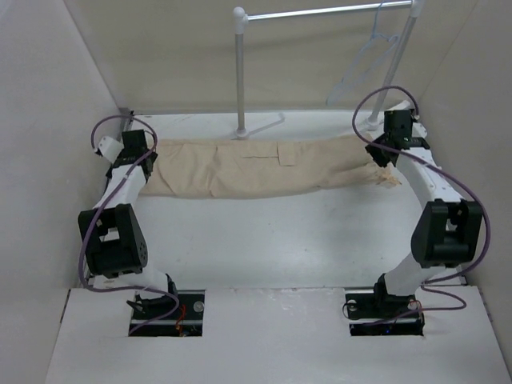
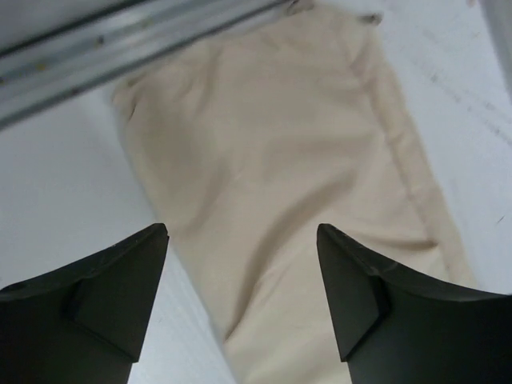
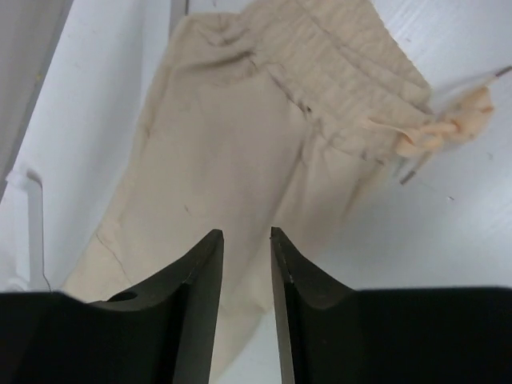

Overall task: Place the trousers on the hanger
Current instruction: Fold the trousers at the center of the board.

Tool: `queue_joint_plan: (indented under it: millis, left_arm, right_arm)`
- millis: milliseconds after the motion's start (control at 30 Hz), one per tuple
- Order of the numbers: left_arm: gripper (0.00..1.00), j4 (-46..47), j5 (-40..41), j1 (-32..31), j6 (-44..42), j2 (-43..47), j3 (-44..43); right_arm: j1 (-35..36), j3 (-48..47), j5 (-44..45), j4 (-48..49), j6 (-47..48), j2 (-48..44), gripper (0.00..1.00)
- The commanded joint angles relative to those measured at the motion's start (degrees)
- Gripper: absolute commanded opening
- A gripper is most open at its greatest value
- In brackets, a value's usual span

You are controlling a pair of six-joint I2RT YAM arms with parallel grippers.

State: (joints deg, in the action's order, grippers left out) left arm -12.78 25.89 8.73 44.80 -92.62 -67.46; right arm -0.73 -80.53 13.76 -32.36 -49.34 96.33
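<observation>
The beige trousers (image 1: 256, 168) lie flat across the far part of the table, legs to the left and waistband to the right. My left gripper (image 1: 150, 156) is over the leg end. In the left wrist view it (image 2: 242, 228) is wide open above the cloth (image 2: 280, 160), holding nothing. My right gripper (image 1: 380, 156) is over the waist end. In the right wrist view it (image 3: 246, 232) has its jaws only slightly apart above smooth cloth (image 3: 240, 144), gripping nothing. The pale hanger (image 1: 370, 58) hangs from the rack rail at the back right.
The white tube rack stands behind the trousers, with a post (image 1: 239, 72) and a top rail (image 1: 320, 12). A metal strip (image 2: 120, 40) runs along the table's far left edge. The knotted drawstring (image 3: 448, 128) sticks out at the waistband. Walls close in on both sides.
</observation>
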Motion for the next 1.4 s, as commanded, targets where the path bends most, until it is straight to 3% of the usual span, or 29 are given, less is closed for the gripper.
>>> queue_joint_plan:
  millis: [0,133,233,400,467,500,600,667,800,967,1133,1200,1267,1367]
  left_arm:
    - [0.76,1.61,-7.33,2.55,6.79,2.79,8.56]
    - [0.79,5.03,-10.94,5.02,7.32,1.66,11.21]
    - [0.79,7.93,-12.17,6.34,7.41,-1.32,11.21]
    - [0.79,9.17,-14.02,7.05,9.26,-8.26,8.06]
    - [0.75,9.43,-13.85,6.96,9.61,-11.43,5.77]
    - [0.7,9.61,-13.67,6.96,9.87,-13.01,4.54]
    - [0.39,8.21,-12.89,7.83,11.71,-15.13,2.77]
    - [0.23,6.11,-10.61,8.62,11.72,-13.91,2.95]
    - [0.12,1.27,-7.7,10.38,9.26,-6.9,7.15]
    - [0.12,-2.5,-2.96,11.0,7.85,5.06,17.26]
    - [0.13,-10.06,2.22,11.0,5.48,13.77,21.31]
    - [0.15,-12.52,4.16,10.65,5.13,15.88,23.07]
    - [0.25,-14.2,4.96,10.12,5.13,17.64,25.44]
    - [0.48,-15.43,4.96,9.95,4.95,21.32,27.47]
  right_arm:
    - [-2.12,9.31,1.53,6.16,-2.33,-5.36,0.39]
    - [-5.81,16.01,-1.44,9.58,-4.01,-5.2,0.62]
    - [-7.31,14.88,-7.24,11.61,-3.57,-0.11,0.65]
    - [-8.89,10.93,-8.49,12.5,-4.09,6.92,0.64]
    - [-9.33,8.74,-8.92,12.41,-4.44,9.21,0.58]
    - [-9.42,7.77,-9.27,12.15,-4.71,9.92,0.5]
    - [-9.86,7.49,-8.75,10.83,-5.76,10.02,0.16]
    - [-10.47,9.68,-7.44,10.21,-6.03,7.74,0.05]
    - [-11.7,18.63,-3.04,10.47,-5.5,-0.86,0.0]
    - [-14.42,30.24,-2.07,10.91,-5.24,-12.29,0.0]
    - [-17.94,37.98,-5.31,8.02,-5.06,-23.8,0.0]
    - [-19.17,41.23,-6.98,7.05,-4.36,-27.5,0.04]
    - [-19.35,44.66,-8.57,6.87,-3.66,-31.63,0.22]
    - [-18.74,46.16,-8.4,4.69,-2.16,-37.16,0.58]
